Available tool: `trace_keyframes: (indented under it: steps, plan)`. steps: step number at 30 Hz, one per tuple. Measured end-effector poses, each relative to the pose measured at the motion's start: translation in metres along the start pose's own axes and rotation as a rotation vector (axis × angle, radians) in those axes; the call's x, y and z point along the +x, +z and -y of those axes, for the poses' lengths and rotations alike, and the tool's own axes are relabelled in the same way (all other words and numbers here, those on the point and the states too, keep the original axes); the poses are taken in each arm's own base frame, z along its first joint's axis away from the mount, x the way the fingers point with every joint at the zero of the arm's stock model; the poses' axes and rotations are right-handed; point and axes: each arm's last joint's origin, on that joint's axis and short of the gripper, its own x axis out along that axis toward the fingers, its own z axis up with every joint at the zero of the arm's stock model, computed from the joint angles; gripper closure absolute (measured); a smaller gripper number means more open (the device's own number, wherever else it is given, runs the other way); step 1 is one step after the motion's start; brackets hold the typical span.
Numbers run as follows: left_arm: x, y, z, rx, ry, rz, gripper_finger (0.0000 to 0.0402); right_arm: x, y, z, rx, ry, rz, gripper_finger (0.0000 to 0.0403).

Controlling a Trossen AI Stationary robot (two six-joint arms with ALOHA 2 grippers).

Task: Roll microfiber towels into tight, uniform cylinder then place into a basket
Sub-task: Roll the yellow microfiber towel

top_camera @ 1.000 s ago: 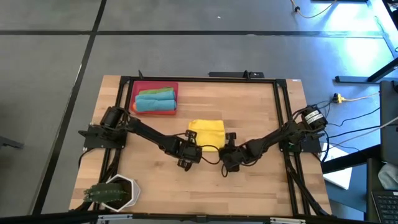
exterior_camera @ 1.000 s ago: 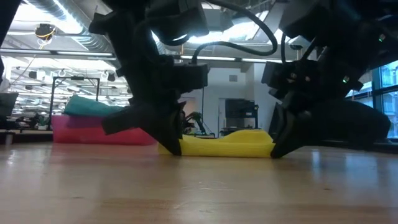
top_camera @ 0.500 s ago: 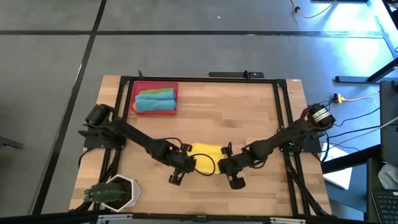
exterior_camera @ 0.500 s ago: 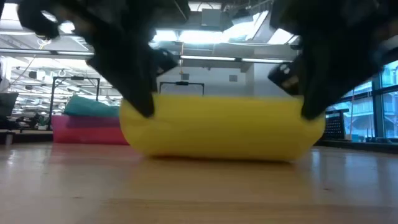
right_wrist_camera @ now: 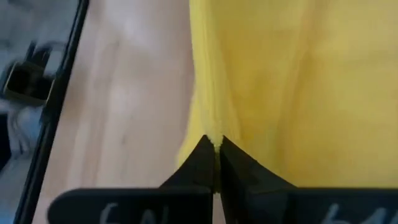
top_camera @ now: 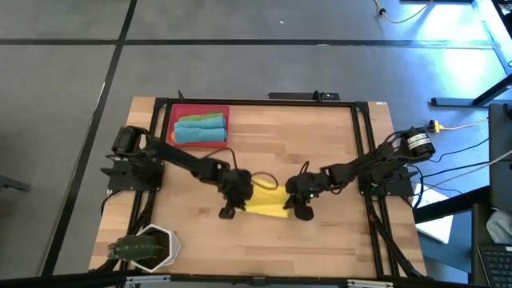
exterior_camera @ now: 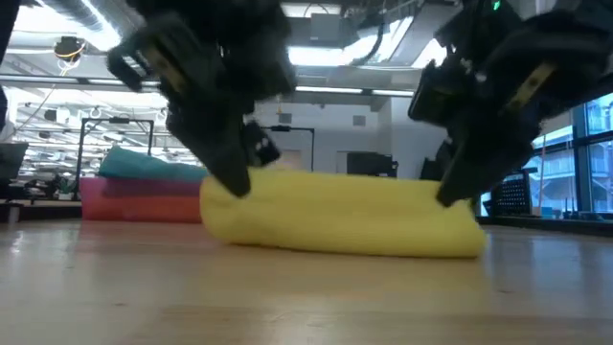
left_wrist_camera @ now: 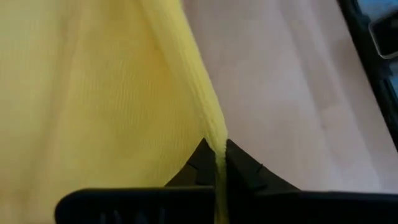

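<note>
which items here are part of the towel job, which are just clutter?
Job: yellow towel, pinched at its ends by left tool and right tool; red basket holding rolled teal towel and green towel.
Clutter: white plant pot.

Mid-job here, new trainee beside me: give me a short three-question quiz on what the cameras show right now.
1. True or false: both tools are shut on the yellow towel.
2. Which towels lie in the red basket? A) only orange B) teal-blue and green C) none
3. Fill in: the white pot with a plant stands at the table's near-____ corner, on the left arm's side.

Key:
1. True: the left tool pinches one end, the right tool the other; both wrist views show the cloth edge between closed fingers.
2. B: teal-blue towel, green towel.
3. left
</note>
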Motion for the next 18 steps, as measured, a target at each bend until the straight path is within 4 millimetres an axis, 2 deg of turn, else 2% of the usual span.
trace_keyframes:
  steps: [4, 8, 12, 18]
  plan:
    - [-0.001, -0.018, -0.029, -0.087, -0.003, 0.029, 0.0401, -0.003, -0.008, 0.017, 0.073, -0.036, 0.064, 0.0394]
    - [-0.005, -0.024, -0.046, -0.148, 0.032, 0.055, 0.0400, -0.005, -0.012, 0.028, 0.098, -0.099, 0.074, 0.0394]
    - [-0.008, -0.023, -0.052, -0.155, 0.001, 0.083, 0.0385, -0.006, -0.015, 0.034, 0.097, -0.133, 0.039, 0.0394]
    - [-0.011, -0.020, -0.044, -0.219, -0.061, 0.039, 0.0378, -0.010, -0.016, 0.031, 0.071, -0.087, 0.012, 0.0394]
